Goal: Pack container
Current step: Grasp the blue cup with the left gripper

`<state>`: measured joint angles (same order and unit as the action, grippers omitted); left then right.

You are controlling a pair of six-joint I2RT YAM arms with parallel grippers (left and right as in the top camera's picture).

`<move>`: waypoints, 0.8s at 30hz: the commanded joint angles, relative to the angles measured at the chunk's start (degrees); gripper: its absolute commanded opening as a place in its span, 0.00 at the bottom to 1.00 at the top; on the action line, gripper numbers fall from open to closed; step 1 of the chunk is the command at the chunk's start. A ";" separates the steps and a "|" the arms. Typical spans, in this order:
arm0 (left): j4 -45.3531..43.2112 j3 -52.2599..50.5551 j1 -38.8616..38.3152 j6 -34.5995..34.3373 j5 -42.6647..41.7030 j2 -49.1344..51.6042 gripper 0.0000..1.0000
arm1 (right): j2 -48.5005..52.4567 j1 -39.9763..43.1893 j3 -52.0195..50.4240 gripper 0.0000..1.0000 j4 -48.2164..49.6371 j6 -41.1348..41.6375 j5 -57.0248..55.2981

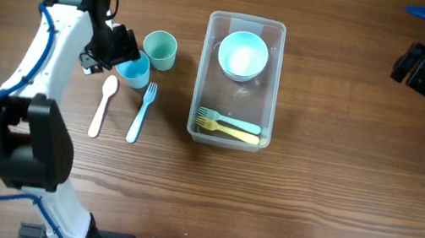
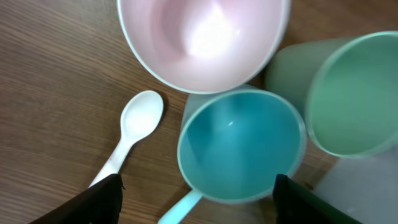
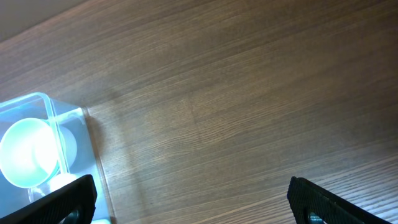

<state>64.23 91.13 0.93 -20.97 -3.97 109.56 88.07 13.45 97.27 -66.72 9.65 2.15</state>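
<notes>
The clear plastic container stands mid-table and holds a light blue bowl and a green and a yellow fork. Its corner also shows in the right wrist view. My left gripper is open and empty, its fingers either side of a blue cup and above it. A green cup stands next to the blue cup. My right gripper is open and empty over bare wood, right of the container.
A white spoon and a light blue fork lie on the table left of the container. A pink bowl shows only in the left wrist view, beside the cups.
</notes>
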 commanded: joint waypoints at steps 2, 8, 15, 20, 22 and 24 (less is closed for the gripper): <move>-0.37 -0.92 0.20 -0.72 -0.44 5.07 0.72 | 0.70 0.02 -0.37 1.00 0.00 0.98 0.87; -0.35 -0.92 0.22 -0.72 -0.39 7.45 0.50 | 0.70 0.02 -0.37 1.00 0.00 1.01 0.87; -0.04 -0.92 0.13 -0.02 0.81 7.15 0.04 | 0.70 0.02 -0.37 1.00 0.00 1.01 0.87; 1.92 -0.90 -0.24 1.03 0.79 1.99 0.04 | 0.70 0.02 -0.37 1.00 0.00 0.98 0.87; 4.72 -0.90 -0.85 1.27 0.55 -2.99 0.04 | 0.70 0.02 -0.37 1.00 0.00 0.98 0.87; 7.32 -0.90 -2.99 3.19 -0.72 -8.94 0.04 | 0.70 0.02 -0.37 1.00 0.00 1.01 0.87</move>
<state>69.21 90.30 0.47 -20.58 -3.68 109.67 88.07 13.45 97.25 -66.74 9.65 2.15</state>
